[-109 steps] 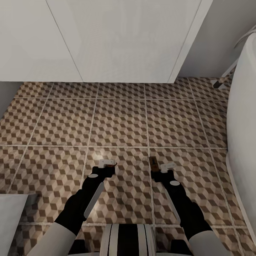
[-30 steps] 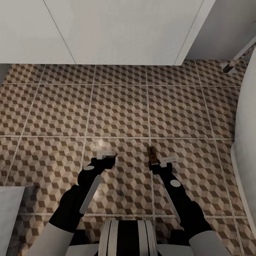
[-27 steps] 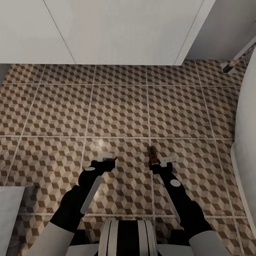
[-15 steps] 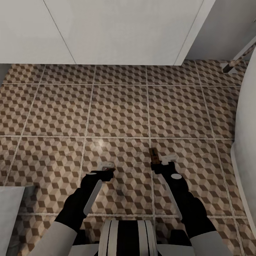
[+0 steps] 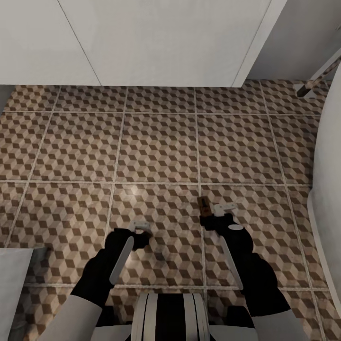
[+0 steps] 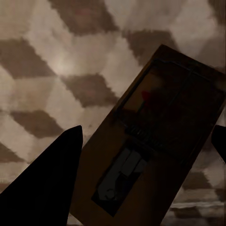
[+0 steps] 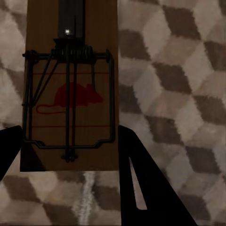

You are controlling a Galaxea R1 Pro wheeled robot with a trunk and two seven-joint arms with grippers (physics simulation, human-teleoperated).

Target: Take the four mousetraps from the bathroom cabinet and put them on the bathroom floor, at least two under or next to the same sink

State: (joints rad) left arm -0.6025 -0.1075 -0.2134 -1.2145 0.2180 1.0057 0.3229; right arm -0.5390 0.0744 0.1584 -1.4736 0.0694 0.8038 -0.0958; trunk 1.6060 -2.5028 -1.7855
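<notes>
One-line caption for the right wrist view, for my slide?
Mousetrap with red mouse print between the right gripper's dark fingers, over cube-patterned bathroom floor.

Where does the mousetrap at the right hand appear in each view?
Head view: the mousetrap lies lower centre, just ahead of the right hand.
Right wrist view: the mousetrap between the dark fingers.
Left wrist view: a second mousetrap instead.
Shared landmark: the pale grout line.
</notes>
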